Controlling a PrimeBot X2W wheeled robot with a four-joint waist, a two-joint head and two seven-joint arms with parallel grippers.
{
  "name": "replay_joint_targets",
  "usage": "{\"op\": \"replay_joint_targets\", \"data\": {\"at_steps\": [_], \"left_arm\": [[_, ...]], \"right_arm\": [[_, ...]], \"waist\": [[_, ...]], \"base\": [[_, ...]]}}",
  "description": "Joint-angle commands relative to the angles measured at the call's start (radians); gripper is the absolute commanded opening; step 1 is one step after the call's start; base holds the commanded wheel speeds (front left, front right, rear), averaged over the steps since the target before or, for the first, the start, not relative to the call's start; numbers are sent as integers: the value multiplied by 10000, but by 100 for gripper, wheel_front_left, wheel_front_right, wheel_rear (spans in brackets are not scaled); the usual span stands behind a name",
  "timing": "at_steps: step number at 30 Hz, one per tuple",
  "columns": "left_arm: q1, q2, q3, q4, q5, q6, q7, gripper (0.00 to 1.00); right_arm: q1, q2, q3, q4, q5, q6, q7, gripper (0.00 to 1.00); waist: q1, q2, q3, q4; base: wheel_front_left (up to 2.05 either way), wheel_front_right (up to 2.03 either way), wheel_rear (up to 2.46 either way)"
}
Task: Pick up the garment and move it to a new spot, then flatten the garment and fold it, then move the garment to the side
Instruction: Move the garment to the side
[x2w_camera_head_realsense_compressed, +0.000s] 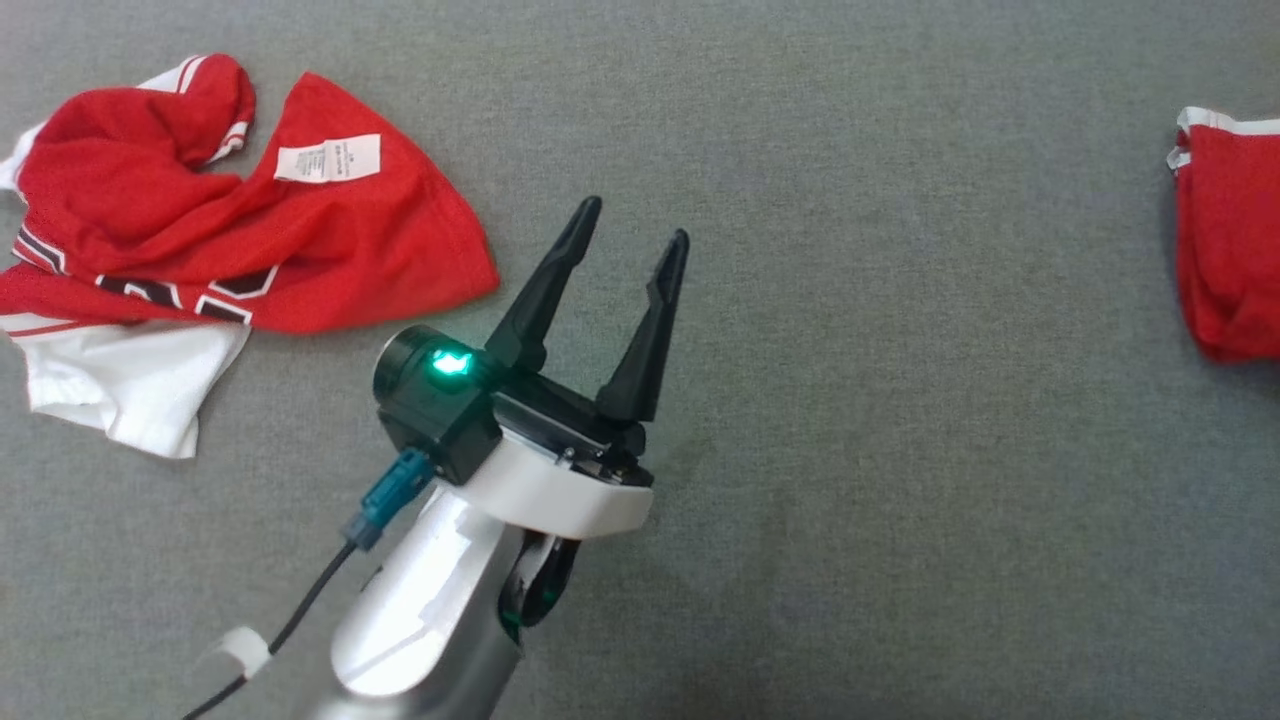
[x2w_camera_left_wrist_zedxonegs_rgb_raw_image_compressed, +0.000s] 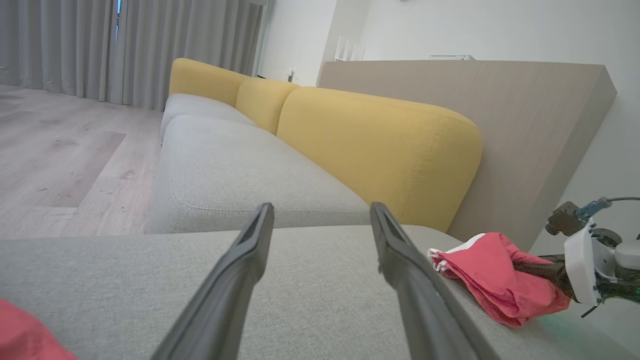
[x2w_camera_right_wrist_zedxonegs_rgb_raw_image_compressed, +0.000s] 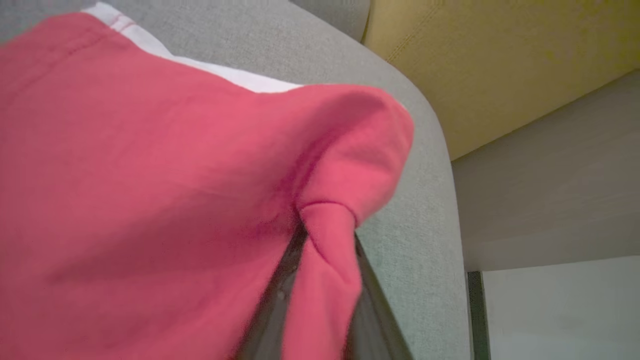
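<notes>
A crumpled red jersey (x2w_camera_head_realsense_compressed: 300, 240) with white trim, dark lettering and a white label (x2w_camera_head_realsense_compressed: 328, 158) lies at the upper left of the grey sofa seat (x2w_camera_head_realsense_compressed: 850, 450). My left gripper (x2w_camera_head_realsense_compressed: 635, 220) hovers open just right of it, with nothing between its fingers (x2w_camera_left_wrist_zedxonegs_rgb_raw_image_compressed: 250, 250). A second, bunched red garment (x2w_camera_head_realsense_compressed: 1230, 250) with a white edge sits at the far right. My right gripper (x2w_camera_right_wrist_zedxonegs_rgb_raw_image_compressed: 325, 230) is shut on a fold of this red garment (x2w_camera_right_wrist_zedxonegs_rgb_raw_image_compressed: 150, 175). In the left wrist view the right gripper (x2w_camera_left_wrist_zedxonegs_rgb_raw_image_compressed: 535, 272) reaches into the same garment (x2w_camera_left_wrist_zedxonegs_rgb_raw_image_compressed: 495, 275) from the right.
Yellow backrest cushions (x2w_camera_left_wrist_zedxonegs_rgb_raw_image_compressed: 380, 145) run along the far side of the seat, with a wood-look panel (x2w_camera_left_wrist_zedxonegs_rgb_raw_image_compressed: 500, 100) behind them. The seat's rounded edge (x2w_camera_right_wrist_zedxonegs_rgb_raw_image_compressed: 430, 200) drops off just beside the held garment. Wooden floor (x2w_camera_left_wrist_zedxonegs_rgb_raw_image_compressed: 60, 150) lies beyond the sofa.
</notes>
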Motion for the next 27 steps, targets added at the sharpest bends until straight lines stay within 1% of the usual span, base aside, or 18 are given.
{"op": "replay_joint_targets", "data": {"at_steps": [1, 5, 9, 10, 13, 16, 20, 21, 24, 27], "left_arm": [[-254, 24, 426, -303, 22, -48, -80, 100], [-116, 24, 616, -214, 66, -54, -80, 100], [133, 24, 994, -190, 125, -18, -80, 100], [133, 24, 994, -190, 125, -18, -80, 100], [382, 24, 1375, -166, 208, -7, -80, 100], [672, 24, 1847, -149, 320, -13, -80, 100], [1157, 24, 2465, -111, 480, -56, -80, 100], [1414, 24, 2736, -122, 559, -86, -80, 100], [1795, 24, 3076, -135, 672, -138, -80, 100], [2179, 24, 3318, -216, 919, -211, -80, 100]], "right_arm": [[-75, -353, -150, 16, -109, 65, -247, 100], [-165, -96, -344, 112, -468, 65, -623, 100], [-250, 405, -763, 63, -658, 65, -1106, 100], [-250, 405, -763, 63, -658, 65, -1106, 100], [-212, 898, -987, -214, -764, 65, -1455, 100], [-204, 1559, -1269, -752, -707, 65, -1715, 100], [-40, 2470, -1773, -1790, -560, 65, -1973, 100], [145, 2958, -2086, -2411, -510, 65, -2016, 100], [629, 3765, -2605, -3370, -466, 65, -2074, 100], [1404, 4763, -3195, -4159, -550, 65, -2169, 100]], "waist": [[-1, 0, -102, -10], [-1, 0, -399, -63], [-1, 0, -889, -154], [-1, 0, -889, -154], [-1, 0, -1300, -229], [-1, 0, -1751, -300], [-1, 0, -2385, -338], [-1, 0, -2639, -330], [-1, 0, -2950, -290], [-1, 0, -3222, -250]], "base": [[0, 0, 0], [0, 0, 0], [0, 0, 0], [0, 0, 0], [0, 0, 0], [0, 0, 0], [0, 0, 0], [0, 0, 0], [0, 0, 0], [0, 0, 0]]}}
